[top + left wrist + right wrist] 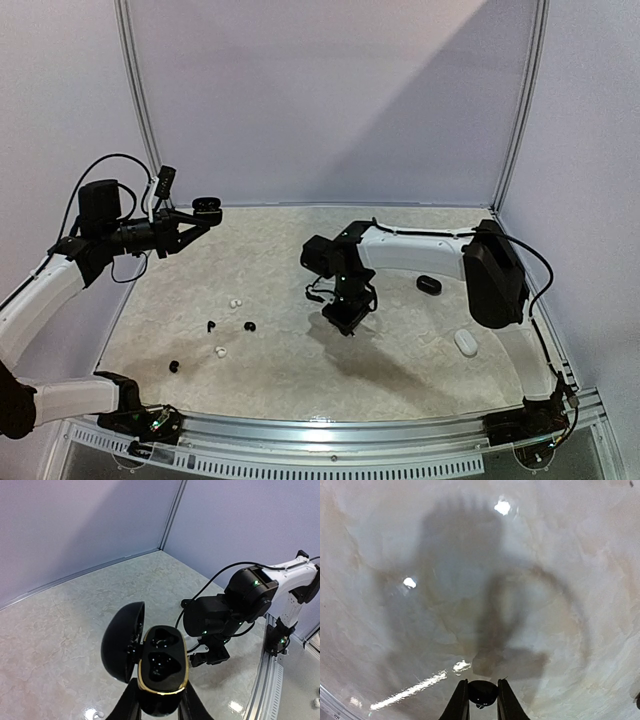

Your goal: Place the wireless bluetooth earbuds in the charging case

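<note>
Earbud (482,694) pinched in right gripper (482,685) — axis unclear; left gripper (160,689) clamps charging case (163,666), lid (122,642) hinged leftward.

The right gripper (346,323) hangs over the middle of the table (300,380), a held earbud (482,692) between its fingers (461,702). Left of the right gripper five more lie on the table: the nearest earbud (249,326), the next earbud (210,326) further left, the rear earbud (235,302) behind those two, the front earbud (220,351) before them, the farthest earbud (175,366) furthest left. Right of it and behind lies the rear case (428,284); right and in front, the front case (466,343). Far left and behind, the left gripper (200,217) holds the charging case (162,675) above the table
</note>
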You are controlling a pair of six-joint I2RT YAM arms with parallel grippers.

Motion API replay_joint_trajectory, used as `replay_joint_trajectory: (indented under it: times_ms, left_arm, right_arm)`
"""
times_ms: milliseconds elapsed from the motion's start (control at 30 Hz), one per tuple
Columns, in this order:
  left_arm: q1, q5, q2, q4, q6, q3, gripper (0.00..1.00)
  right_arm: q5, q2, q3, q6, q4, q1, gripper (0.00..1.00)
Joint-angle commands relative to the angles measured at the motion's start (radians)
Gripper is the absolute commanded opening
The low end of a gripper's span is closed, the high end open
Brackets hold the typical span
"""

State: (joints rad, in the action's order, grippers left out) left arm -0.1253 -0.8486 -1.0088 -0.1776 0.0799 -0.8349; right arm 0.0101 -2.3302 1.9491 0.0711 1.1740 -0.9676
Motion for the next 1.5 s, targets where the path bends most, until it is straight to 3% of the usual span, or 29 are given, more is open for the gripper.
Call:
replay_joint_trajectory:
  times_ms: [0, 200, 433, 633, 833, 1100, 1467]
  left_arm:
    - [-0.017, -0.002, 0.0, 0.032, -0.02, 0.01, 0.0]
    - [-0.032, 0.013, -0.01, 0.193, 0.047, 0.009, 0.0]
    - [-0.06, -0.013, -0.013, 0.34, 0.044, -0.014, 0.0]
    - [-0.09, -0.048, -0.019, 0.354, -0.016, -0.036, 0.0]
    - [-0.132, -0.098, 0.005, 0.352, -0.018, -0.028, 0.0]
    - [-0.139, -0.128, 0.038, 0.305, -0.205, -0.018, 0.0]
    - [-0.14, -0.189, 0.045, 0.33, -0.197, -0.009, 0.0]
  right_arm:
    - [-0.075, 0.05, 0.082, 0.001, -0.034, -0.001, 0.07]
    - [-0.166, 0.251, 0.143, 0.019, -0.209, -0.001, 0.03]
    - [-0.215, 0.545, -0.083, 0.005, -0.823, -0.044, 0.0]
    - [-0.096, 0.565, -0.089, -0.122, -1.131, -0.093, 0.0]
    - [0.041, 0.477, -0.021, -0.179, -1.245, -0.123, 0.0]
    - [0.165, 0.462, -0.023, -0.246, -1.254, -0.161, 0.0]
    - [0.172, 0.461, -0.105, -0.258, -1.321, -0.173, 0.0]
